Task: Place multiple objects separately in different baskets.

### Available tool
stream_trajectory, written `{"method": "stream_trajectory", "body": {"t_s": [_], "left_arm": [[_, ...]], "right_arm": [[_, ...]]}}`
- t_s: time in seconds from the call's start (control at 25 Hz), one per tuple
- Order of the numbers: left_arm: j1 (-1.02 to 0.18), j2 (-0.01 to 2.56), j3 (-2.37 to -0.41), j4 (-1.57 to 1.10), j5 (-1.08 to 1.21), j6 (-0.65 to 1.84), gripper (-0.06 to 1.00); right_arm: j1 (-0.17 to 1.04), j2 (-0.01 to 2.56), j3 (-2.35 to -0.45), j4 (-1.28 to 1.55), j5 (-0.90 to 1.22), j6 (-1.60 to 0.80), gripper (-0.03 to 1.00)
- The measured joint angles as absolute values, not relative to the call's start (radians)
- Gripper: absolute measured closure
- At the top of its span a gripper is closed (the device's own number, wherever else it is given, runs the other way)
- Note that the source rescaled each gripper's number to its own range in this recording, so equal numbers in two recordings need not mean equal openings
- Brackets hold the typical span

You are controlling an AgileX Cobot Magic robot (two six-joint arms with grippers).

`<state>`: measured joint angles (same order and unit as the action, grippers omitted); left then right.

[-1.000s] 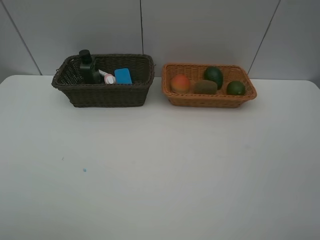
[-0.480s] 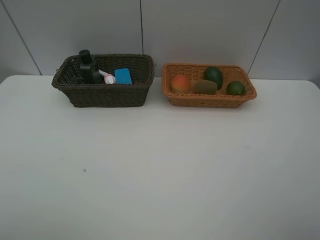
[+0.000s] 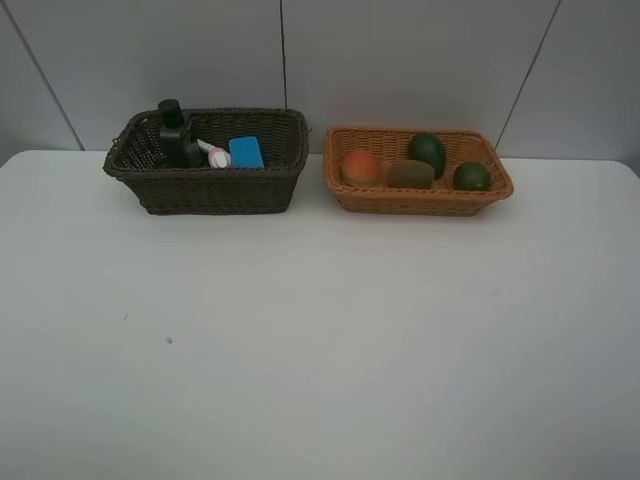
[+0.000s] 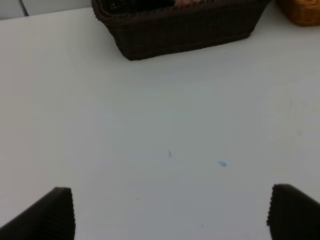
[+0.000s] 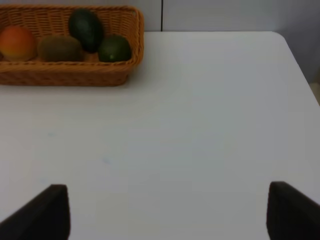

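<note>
The dark brown basket (image 3: 210,190) stands at the back left and holds the dark green pump bottle (image 3: 177,137), the white-pink marker (image 3: 213,153) and the blue eraser (image 3: 246,152). To its right the light tan basket (image 3: 420,200) holds the orange-red fruit (image 3: 360,166), the brown kiwi (image 3: 411,174) and two green avocados (image 3: 427,152) (image 3: 471,176). Neither arm shows in the exterior high view. My left gripper (image 4: 170,212) is open above bare table in front of the dark basket (image 4: 180,30). My right gripper (image 5: 167,212) is open, well short of the tan basket (image 5: 65,75).
The white table (image 3: 320,330) spreads in front of both baskets, with a small blue speck (image 3: 169,340) at the left. A grey panelled wall (image 3: 400,60) rises right behind the baskets. The table's right edge (image 5: 300,70) appears in the right wrist view.
</note>
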<state>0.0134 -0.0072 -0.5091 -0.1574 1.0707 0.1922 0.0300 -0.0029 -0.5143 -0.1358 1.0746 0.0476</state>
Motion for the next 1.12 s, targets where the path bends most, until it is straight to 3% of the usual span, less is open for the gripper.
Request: {"method": "stream_trajectory", "body": {"t_s": [1.12], "left_arm": [[0.013,-0.007,-0.509,-0.157,1.071,0.192,0.00]], "right_arm": [[0.030,-0.003,-0.511,-0.136,1.061,0.044,-0.02]]}}
